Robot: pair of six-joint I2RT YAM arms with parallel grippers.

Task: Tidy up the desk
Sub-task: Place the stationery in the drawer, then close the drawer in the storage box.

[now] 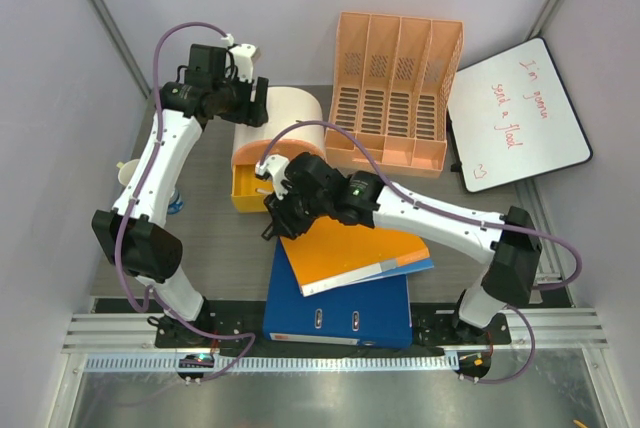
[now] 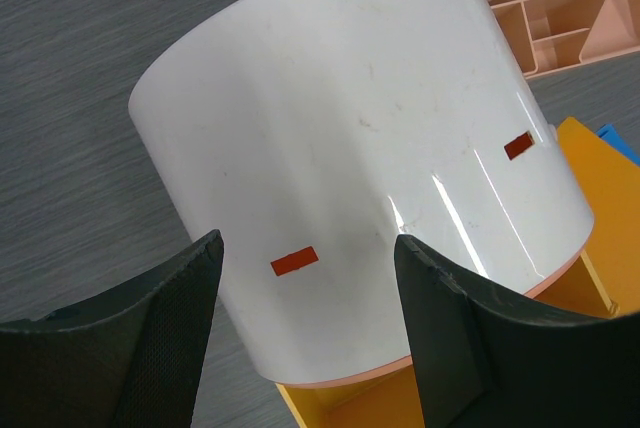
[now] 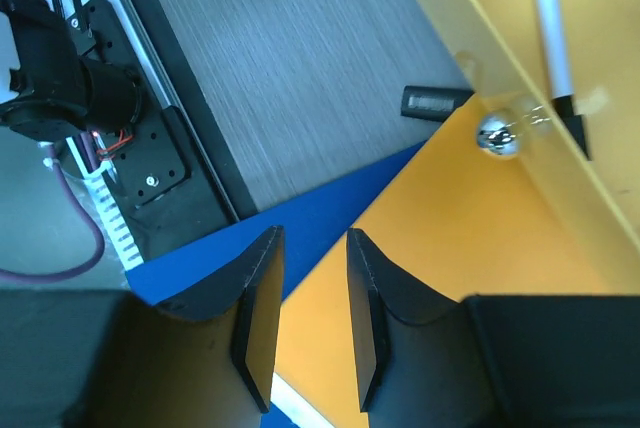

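Inspecting from the remote station, I find the bench, a dark grey wood-grain top, under both arms and all items, with its black strip and metal rail at the near edge by the arm bases. The left fingers are spread wide and released, holding nothing; they sit at the far left side of a white curved cover bearing two small red marks, and I cannot tell whether they touch it. A yellow drawer stands pulled out from under that cover toward the near side. In the right wrist view I see a white marker with a black cap lying inside the drawer, a small shiny silver ball at its front wall, and a small black object on the bench just beside it. The right fingers are only narrowly parted with nothing between them, hovering over the corner of an orange folder. The folder lies askew on a blue binder at the near edge. A peach file rack with four slots stands at the far side, and a whiteboard with red writing lies to its right.
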